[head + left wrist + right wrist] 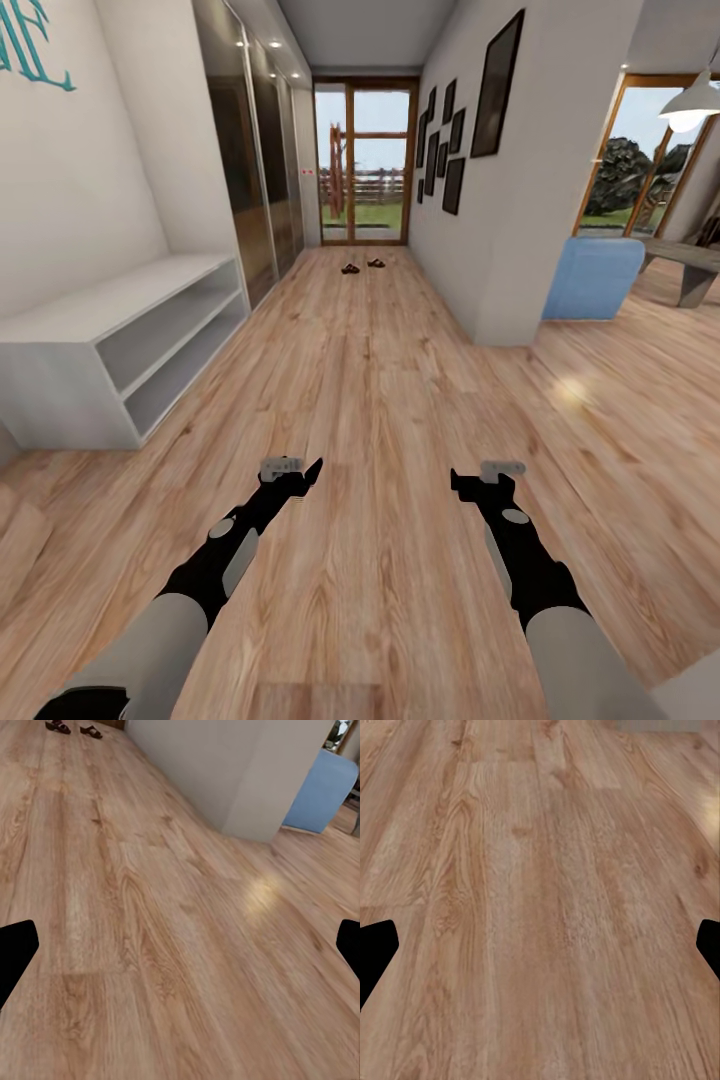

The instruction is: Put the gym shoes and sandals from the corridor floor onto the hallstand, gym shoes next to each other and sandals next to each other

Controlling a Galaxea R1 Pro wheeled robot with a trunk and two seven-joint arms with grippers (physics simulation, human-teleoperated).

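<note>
Two small dark brown sandals [349, 268] [376, 263] lie side by side, a little apart, on the wood-plank corridor floor [380, 400] far ahead, just before the glass door. The left wrist view catches the same sandals [58, 727] [91, 731] in the distance. My left gripper [296, 470] and right gripper [480, 478] hang low over bare floor, far short of the sandals. Both are open and empty, with their black fingertips [16, 949] [376, 945] spread wide apart. The gym shoes are out of view.
The hallstand, a plain low white shelf unit [120, 340], stands against the left wall, with mirrored wardrobe doors [250, 170] behind it. On the right a wall corner [510, 300] juts out, and past it stand a blue chair [595, 278] and a table [690, 265].
</note>
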